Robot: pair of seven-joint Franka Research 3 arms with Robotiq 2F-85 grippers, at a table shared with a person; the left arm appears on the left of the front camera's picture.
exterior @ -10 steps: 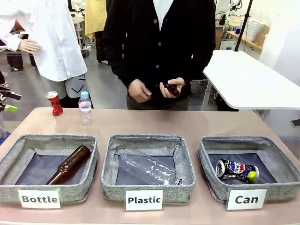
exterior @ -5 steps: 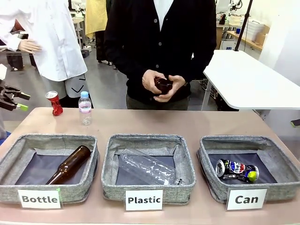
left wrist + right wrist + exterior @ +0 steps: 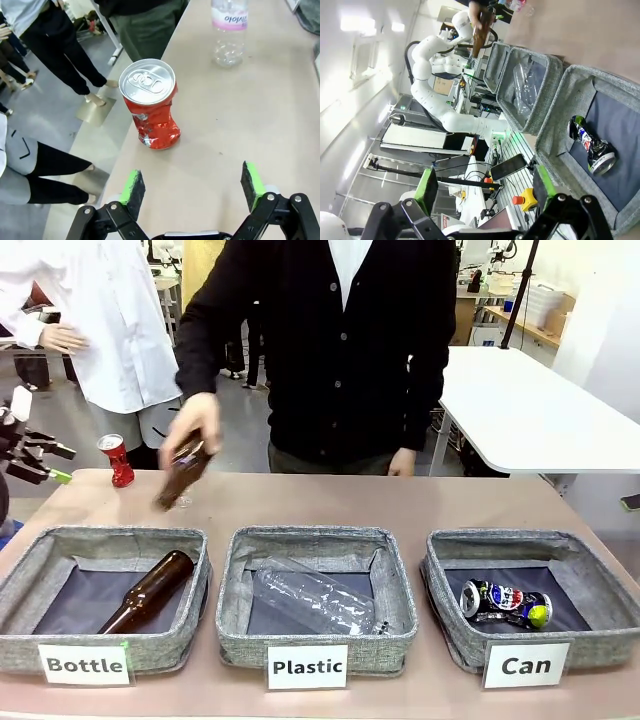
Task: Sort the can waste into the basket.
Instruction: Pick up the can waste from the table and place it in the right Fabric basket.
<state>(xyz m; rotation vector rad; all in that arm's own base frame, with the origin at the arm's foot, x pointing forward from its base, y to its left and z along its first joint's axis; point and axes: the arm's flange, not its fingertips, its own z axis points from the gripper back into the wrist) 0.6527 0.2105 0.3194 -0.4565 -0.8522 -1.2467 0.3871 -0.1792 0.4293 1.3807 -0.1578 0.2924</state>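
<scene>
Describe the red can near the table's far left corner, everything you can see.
The red can is a small metal drink can, red body crumpled and dented, silver top flat with its tab showing. It stands upright, slightly skewed, on the tan table near its far edge, apart from the clear plastic bottle. Only the table touches it; the open left gripper faces it, short of contact.
</scene>
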